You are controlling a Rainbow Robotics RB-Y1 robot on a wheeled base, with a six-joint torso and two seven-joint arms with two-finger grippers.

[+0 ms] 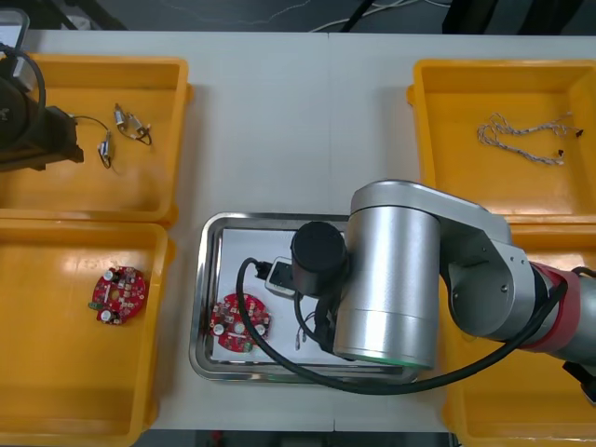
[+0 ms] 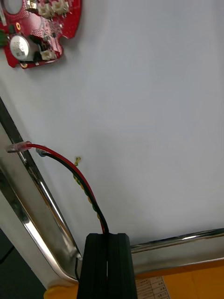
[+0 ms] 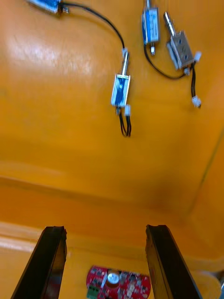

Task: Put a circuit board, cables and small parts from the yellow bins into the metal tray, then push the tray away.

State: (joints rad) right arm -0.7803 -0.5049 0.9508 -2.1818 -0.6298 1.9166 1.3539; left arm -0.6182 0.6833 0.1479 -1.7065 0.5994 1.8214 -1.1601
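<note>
- Circuit board (image 1: 238, 324) lies inside the metal tray (image 1: 207, 279), so that step looks done.
- Right pincer (image 2: 107, 237) is low over the tray, pinching the red and yellow cable (image 2: 81, 180). The free end hangs over the tray, not let go yet.
- Left pincer (image 3: 105, 230) is spread above the small metal parts (image 3: 120, 91) in their yellow bin (image 3: 56, 140). Those and the push are left.

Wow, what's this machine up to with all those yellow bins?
The right end effector is shut on a red and yellow cable over the metal tray, where a circuit board already lies. The left end effector hangs open above small metal parts in a yellow bin.
</note>
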